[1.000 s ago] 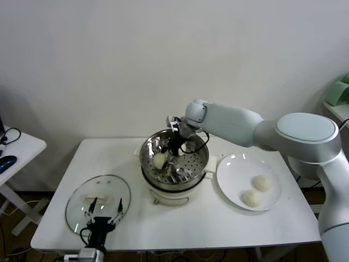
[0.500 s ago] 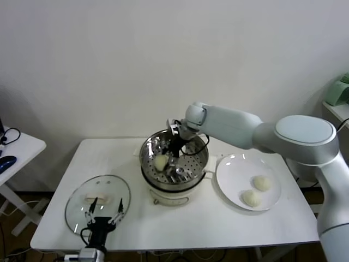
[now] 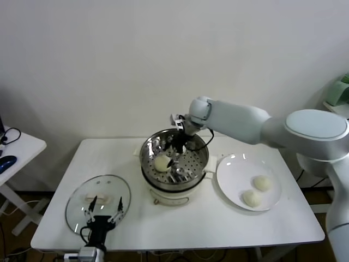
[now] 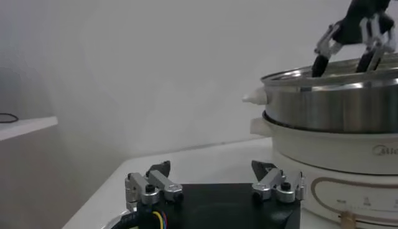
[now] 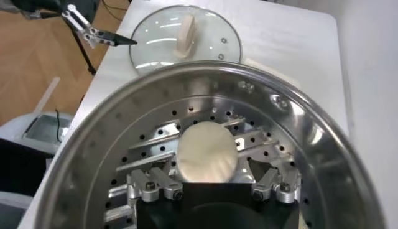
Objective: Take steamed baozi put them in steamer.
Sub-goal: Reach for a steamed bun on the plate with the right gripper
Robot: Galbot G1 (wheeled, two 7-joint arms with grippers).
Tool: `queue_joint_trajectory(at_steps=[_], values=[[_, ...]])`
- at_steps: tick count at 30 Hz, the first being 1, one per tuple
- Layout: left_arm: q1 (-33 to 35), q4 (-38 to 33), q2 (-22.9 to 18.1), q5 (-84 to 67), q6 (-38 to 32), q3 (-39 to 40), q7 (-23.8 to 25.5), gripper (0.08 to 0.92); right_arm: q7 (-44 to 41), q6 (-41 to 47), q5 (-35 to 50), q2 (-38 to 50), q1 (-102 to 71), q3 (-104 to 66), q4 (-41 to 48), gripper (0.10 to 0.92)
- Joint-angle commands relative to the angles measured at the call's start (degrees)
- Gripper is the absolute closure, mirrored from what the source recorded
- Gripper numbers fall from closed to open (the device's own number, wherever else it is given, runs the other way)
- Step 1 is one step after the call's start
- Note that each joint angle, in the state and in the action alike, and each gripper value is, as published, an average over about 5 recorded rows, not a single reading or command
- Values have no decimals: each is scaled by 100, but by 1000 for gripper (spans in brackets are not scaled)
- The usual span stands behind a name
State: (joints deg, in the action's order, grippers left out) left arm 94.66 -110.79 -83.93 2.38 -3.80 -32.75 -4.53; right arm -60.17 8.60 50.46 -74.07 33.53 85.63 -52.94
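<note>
One cream-white baozi (image 3: 162,162) lies on the perforated bottom of the steel steamer (image 3: 199,164), left of its middle. My right gripper (image 3: 178,144) hangs open just above it, inside the rim. In the right wrist view the baozi (image 5: 207,151) lies free between the spread fingers of that gripper (image 5: 211,182), with the steamer rim (image 5: 323,143) around it. Two more baozi (image 3: 262,183) (image 3: 252,198) lie on the white plate (image 3: 232,172). My left gripper (image 3: 103,210) is parked open over the glass lid (image 3: 82,194).
The steamer sits on a white cooker base (image 3: 174,195) at the table's middle. The left wrist view shows that gripper (image 4: 211,177), the steamer (image 4: 336,99) and the right gripper (image 4: 351,46). A side table (image 3: 16,150) stands at the left.
My right arm has drawn a little up and to the right over the steamer. The baozi stays on the steamer bottom. The left arm has not moved.
</note>
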Motion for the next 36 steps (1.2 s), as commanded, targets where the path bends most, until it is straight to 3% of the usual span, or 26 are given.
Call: queue_joint_trajectory(at_steps=[1, 8, 19, 25, 36], values=[[-20, 6, 20, 1, 6, 7, 11, 177, -310, -180, 72, 1051, 1161, 347, -746, 203], [-197, 67, 42, -84, 47, -13, 5, 177, -488, -308, -237, 2391, 1808, 751, -1682, 203], [-148, 69, 107, -79, 39, -26, 95, 177, -484, -548, -2187, 4134, 706, 73, -2423, 203], [-22, 27, 104, -65, -8, -72, 174, 177, -507, -746, -3093, 4608, -466, -582, -2375, 203], [150, 131, 81, 35, -172, -134, 264, 177, -445, -762, -3681, 4704, -1859, -1504, -2208, 203]])
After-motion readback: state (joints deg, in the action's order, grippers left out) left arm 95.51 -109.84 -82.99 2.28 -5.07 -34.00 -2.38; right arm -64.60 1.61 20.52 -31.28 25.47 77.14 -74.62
